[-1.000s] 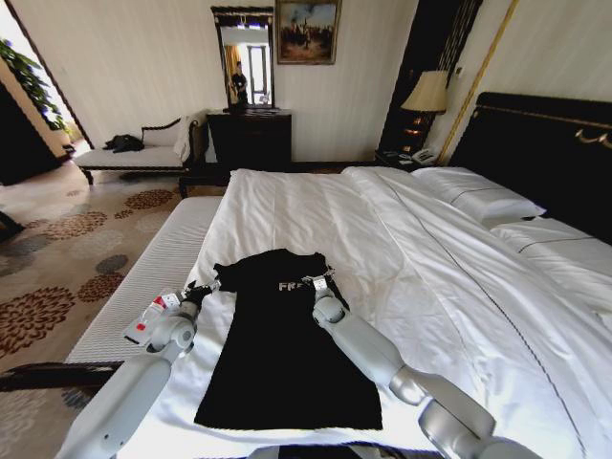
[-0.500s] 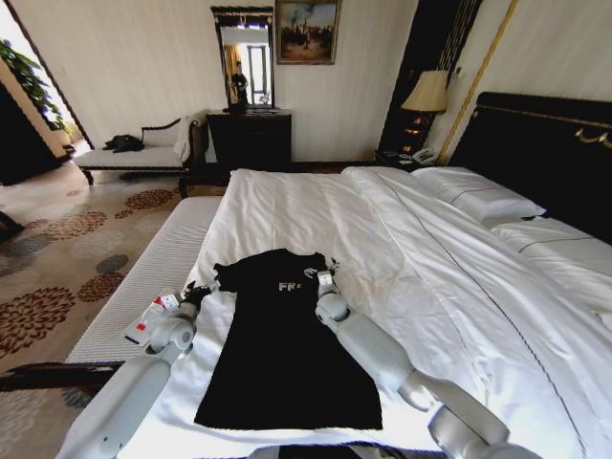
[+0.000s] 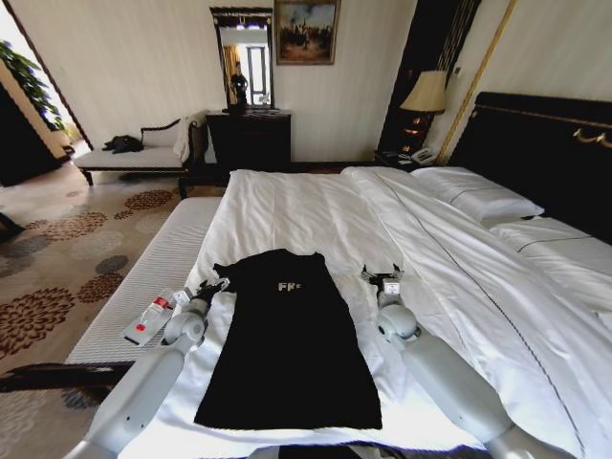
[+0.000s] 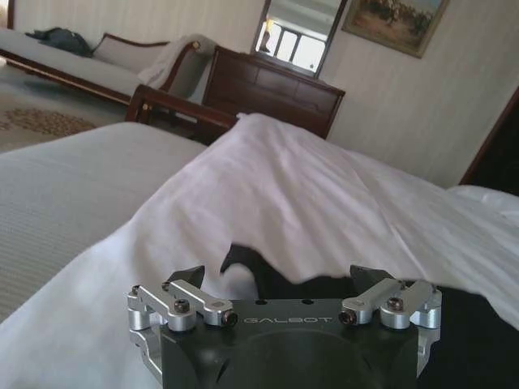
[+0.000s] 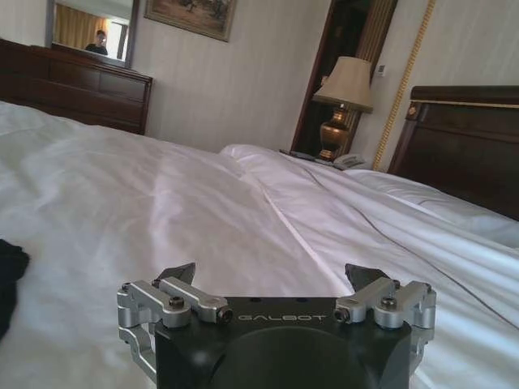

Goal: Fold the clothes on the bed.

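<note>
Now, from the head view, we see the black T-shirt (image 3: 289, 335) lying flat on the white bed (image 3: 459, 287), toward its near left part, with the right sleeve tucked in but the left sleeve still sticking out. Our left claw (image 3: 216, 286) sits at the shirt's far left corner, right by the shoulder edge. Our right claw (image 3: 381, 276) hovers above bare duvet to the right of the shirt, clearly apart from the cloth.

Next, in the left wrist view, the left claw (image 4: 280, 279) is spread wide with nothing between its fingers; the black shirt (image 4: 324, 285) lies just ahead of it against the white duvet (image 4: 340, 211).

Then, in the right wrist view, the right claw (image 5: 272, 277) is likewise released and holds nothing, with plain white bedding ahead and a sliver of shirt (image 5: 10, 279) at the edge.

We judge the left sleeve side still to be folded in before the crosswise fold. The risk: soft fabric may slip or unfold if one claw pinches only the top layer, and a claw pressing low could catch the duvet along with the shirt, dragging it askew.
</note>
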You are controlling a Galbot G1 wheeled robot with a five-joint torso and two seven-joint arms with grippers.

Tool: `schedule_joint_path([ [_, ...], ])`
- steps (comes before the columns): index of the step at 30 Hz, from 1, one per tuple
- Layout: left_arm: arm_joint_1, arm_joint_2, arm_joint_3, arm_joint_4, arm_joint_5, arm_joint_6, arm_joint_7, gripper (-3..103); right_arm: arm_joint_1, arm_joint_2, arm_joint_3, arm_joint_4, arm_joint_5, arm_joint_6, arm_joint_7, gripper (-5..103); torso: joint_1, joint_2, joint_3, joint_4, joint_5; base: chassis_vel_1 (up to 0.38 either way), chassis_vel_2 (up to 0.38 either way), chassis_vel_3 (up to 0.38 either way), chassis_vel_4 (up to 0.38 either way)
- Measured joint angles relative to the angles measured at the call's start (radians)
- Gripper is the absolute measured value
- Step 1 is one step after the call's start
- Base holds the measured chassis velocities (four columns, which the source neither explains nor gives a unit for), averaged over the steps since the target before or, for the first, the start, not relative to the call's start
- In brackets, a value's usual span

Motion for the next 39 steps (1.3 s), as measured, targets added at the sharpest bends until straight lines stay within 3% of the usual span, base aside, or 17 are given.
schedule_joint_path([
  [10,-0.087,-0.025,0.032,0.112,0.004,0.038,-0.010,100,-0.080,-0.024,0.144,0.024,-0.006,0.003,-0.002,100,0.000,0.000,0.000,-0.0001,-0.0003,0.000,0.000,0.000,0.000],
  [15,-0.088,-0.043,0.025,0.142,-0.021,0.046,-0.018,100,-0.092,-0.030,0.162,0.033,0.000,-0.001,0.002,100,0.000,0.000,0.000,0.0001,-0.0001,0.000,0.000,0.000,0.000],
  [21,-0.142,-0.048,0.055,0.228,0.002,0.042,-0.002,101,-0.100,-0.032,0.164,0.043,0.003,-0.005,0.010,100,0.000,0.000,0.000,-0.0001,-0.0001,0.000,0.000,0.000,0.000],
  [24,-0.168,-0.056,0.057,0.256,0.022,0.029,0.018,86,-0.113,-0.033,0.168,0.047,0.004,-0.007,0.016,100,0.000,0.000,0.000,0.0000,0.0000,0.000,0.000,0.000,0.000],
  [26,-0.171,-0.058,0.057,0.258,0.030,0.023,0.025,86,-0.120,-0.033,0.172,0.048,0.003,-0.007,0.016,100,0.000,0.000,0.000,0.0000,0.0000,0.000,0.000,0.000,0.000],
  [29,-0.162,-0.059,0.058,0.241,0.039,0.011,0.034,70,-0.136,-0.032,0.184,0.051,-0.001,-0.006,0.016,100,0.000,0.000,0.000,-0.0004,0.0001,0.000,0.000,0.000,0.000],
  [30,-0.162,-0.059,0.058,0.241,0.039,0.011,0.034,70,-0.136,-0.032,0.184,0.051,-0.001,-0.006,0.016,100,0.000,0.000,0.000,-0.0004,0.0001,0.000,0.000,0.000,0.000],
  [34,-0.143,-0.066,0.051,0.231,0.043,0.006,0.001,48,-0.147,-0.031,0.192,0.059,-0.001,-0.005,0.017,100,0.000,0.000,0.000,0.0002,-0.0003,0.000,0.000,0.000,0.000],
  [36,-0.143,-0.066,0.050,0.231,0.044,0.006,-0.003,48,-0.148,-0.032,0.194,0.061,-0.001,-0.005,0.018,100,0.000,0.000,0.000,0.0000,-0.0002,0.000,0.000,0.000,0.000],
  [38,-0.143,-0.066,0.050,0.231,0.041,0.005,-0.008,38,-0.151,-0.035,0.198,0.065,-0.001,-0.005,0.019,100,0.000,0.000,0.000,-0.0001,-0.0001,0.000,0.000,0.000,0.000],
  [39,-0.143,-0.066,0.050,0.231,0.041,0.005,-0.008,38,-0.151,-0.035,0.198,0.065,-0.001,-0.005,0.019,100,0.000,0.000,0.000,-0.0001,-0.0001,0.000,0.000,0.000,0.000],
])
